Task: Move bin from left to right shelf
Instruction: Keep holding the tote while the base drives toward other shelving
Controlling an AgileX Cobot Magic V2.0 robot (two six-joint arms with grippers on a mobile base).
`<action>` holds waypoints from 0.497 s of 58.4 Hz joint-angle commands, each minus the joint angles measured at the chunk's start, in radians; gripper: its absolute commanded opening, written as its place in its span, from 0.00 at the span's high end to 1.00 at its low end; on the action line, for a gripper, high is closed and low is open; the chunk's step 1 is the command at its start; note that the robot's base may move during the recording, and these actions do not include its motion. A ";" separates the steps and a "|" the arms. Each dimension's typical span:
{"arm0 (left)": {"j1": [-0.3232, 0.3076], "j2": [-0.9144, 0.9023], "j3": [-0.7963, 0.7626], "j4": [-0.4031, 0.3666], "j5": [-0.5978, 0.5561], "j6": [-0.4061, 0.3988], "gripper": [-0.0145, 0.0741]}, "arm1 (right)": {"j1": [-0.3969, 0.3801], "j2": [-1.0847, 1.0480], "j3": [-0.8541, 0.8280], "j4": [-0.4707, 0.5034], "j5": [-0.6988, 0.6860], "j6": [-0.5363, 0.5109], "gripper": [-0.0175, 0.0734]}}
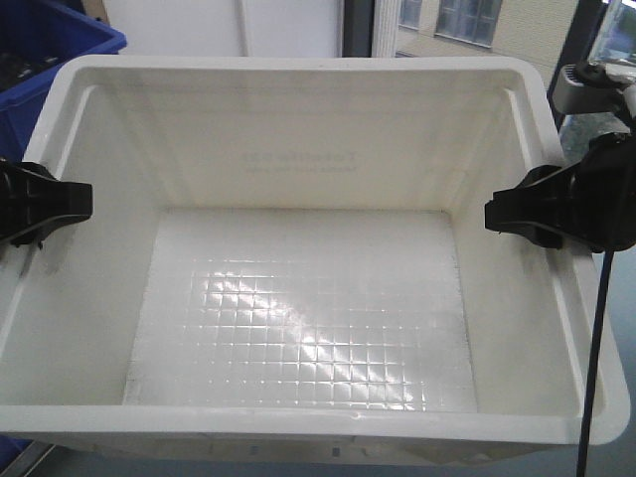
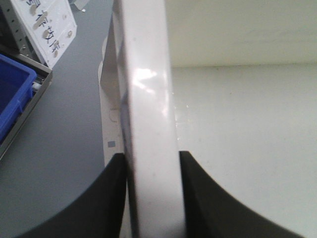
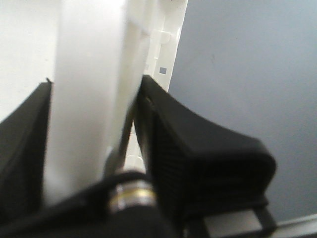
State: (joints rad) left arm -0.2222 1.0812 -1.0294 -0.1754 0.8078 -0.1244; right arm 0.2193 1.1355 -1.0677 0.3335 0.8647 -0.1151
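Note:
The white bin (image 1: pixel 298 68) fills the front view, empty, with a gridded floor and faint reversed print showing through its far wall. My left gripper (image 1: pixel 50 204) is shut on the bin's left rim, one black finger inside the wall. My right gripper (image 1: pixel 542 214) is shut on the right rim in the same way. In the left wrist view the rim (image 2: pixel 148 99) runs straight up between the two fingers of the left gripper (image 2: pixel 152 156). In the right wrist view the rim (image 3: pixel 89 99) is clamped by the right gripper (image 3: pixel 94 84).
A dark blue bin (image 1: pixel 50 50) stands behind the white one at the back left. Another blue bin (image 2: pixel 15 94) sits on a low shelf edge by a printed sign (image 2: pixel 44 25). Grey floor (image 2: pixel 59 148) lies below. A black cable (image 1: pixel 594 348) hangs at the right.

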 commanded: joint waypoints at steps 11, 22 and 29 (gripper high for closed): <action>-0.008 -0.032 -0.041 -0.041 -0.119 0.035 0.84 | 0.000 -0.028 -0.039 0.040 -0.086 -0.030 0.81; -0.008 -0.032 -0.041 -0.041 -0.119 0.035 0.84 | 0.000 -0.028 -0.039 0.040 -0.086 -0.030 0.81; -0.008 -0.032 -0.041 -0.041 -0.119 0.035 0.84 | 0.000 -0.028 -0.039 0.040 -0.086 -0.030 0.81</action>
State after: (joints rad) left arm -0.2222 1.0812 -1.0294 -0.1754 0.8078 -0.1244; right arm 0.2193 1.1355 -1.0677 0.3335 0.8647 -0.1151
